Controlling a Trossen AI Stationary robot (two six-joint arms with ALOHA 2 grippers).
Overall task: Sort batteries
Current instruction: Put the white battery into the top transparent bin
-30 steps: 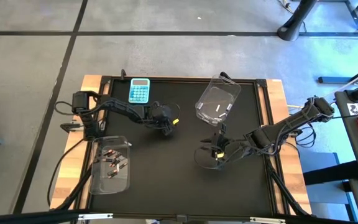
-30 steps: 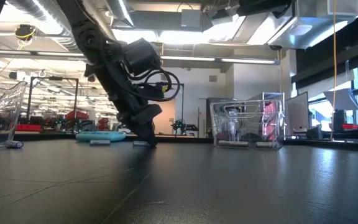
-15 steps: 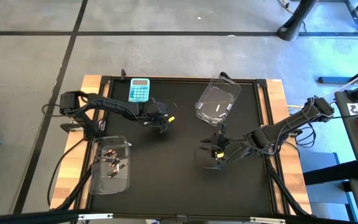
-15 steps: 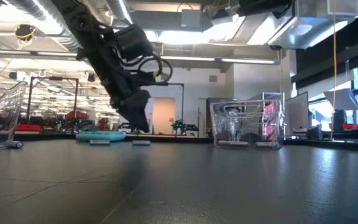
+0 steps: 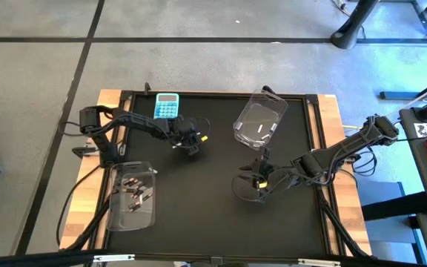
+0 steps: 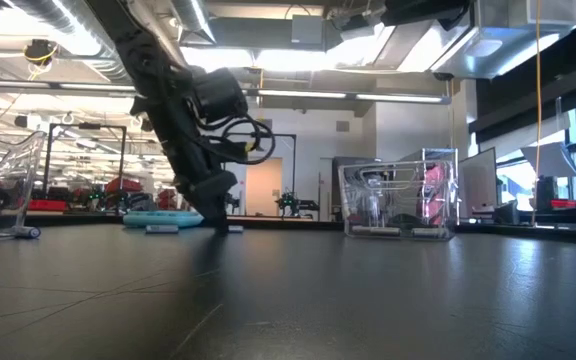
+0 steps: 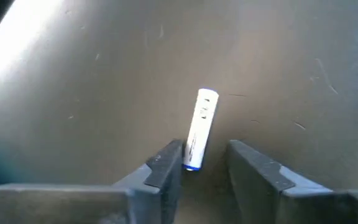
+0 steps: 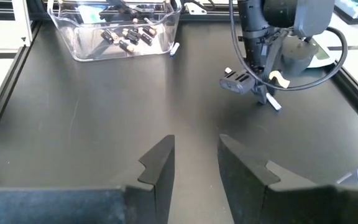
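- Bin (image 5: 132, 199) at worktop's near left corner, dark batteries (image 5: 133, 191) already inside.
- Left gripper (image 7: 201, 163) low over centre-left worktop, jaws parted, gripping nothing, straddling near end of a silvery-white battery (image 7: 201, 127) lying flat.
- Likely light, rigid, smooth, prone to rolling; best pinched across mid-length.
- Right gripper (image 8: 194, 160) idle at centre-right, jaws apart, empty.

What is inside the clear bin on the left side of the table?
The bin holds several small dark batteries, lying loose near its middle. An exact count cannot be made out.
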